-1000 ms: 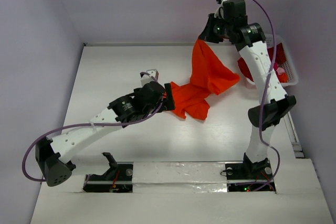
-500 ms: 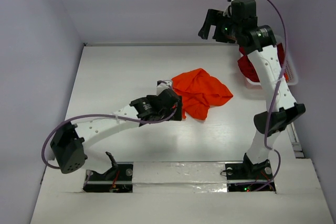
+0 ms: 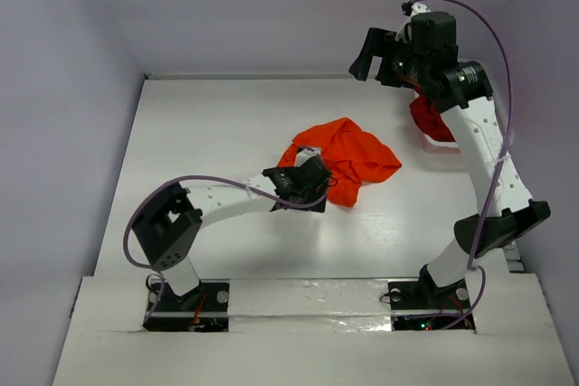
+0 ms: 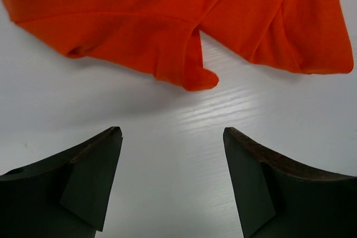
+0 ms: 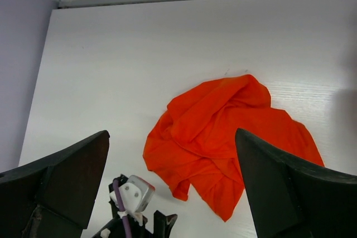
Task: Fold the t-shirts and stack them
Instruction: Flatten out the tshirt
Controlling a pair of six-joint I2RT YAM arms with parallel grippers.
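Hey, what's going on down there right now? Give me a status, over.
Left gripper open, low, just short of the orange t-shirt. Right gripper open, empty, raised high. Shirt crumpled on table, unfolded. Nothing blocking.

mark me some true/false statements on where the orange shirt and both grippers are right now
1. The orange t-shirt lies on the table. True.
2. The right gripper holds the orange t-shirt in the air. False: it is open and empty, raised over the far side of the table.
3. The left gripper is open with nothing between its jaws. True; the shirt's edge lies just ahead of it.
4. The orange t-shirt is folded into a neat rectangle. False: it is a crumpled, creased heap.
5. A dark red shirt shows at the far right, partly hidden by the right arm. True.
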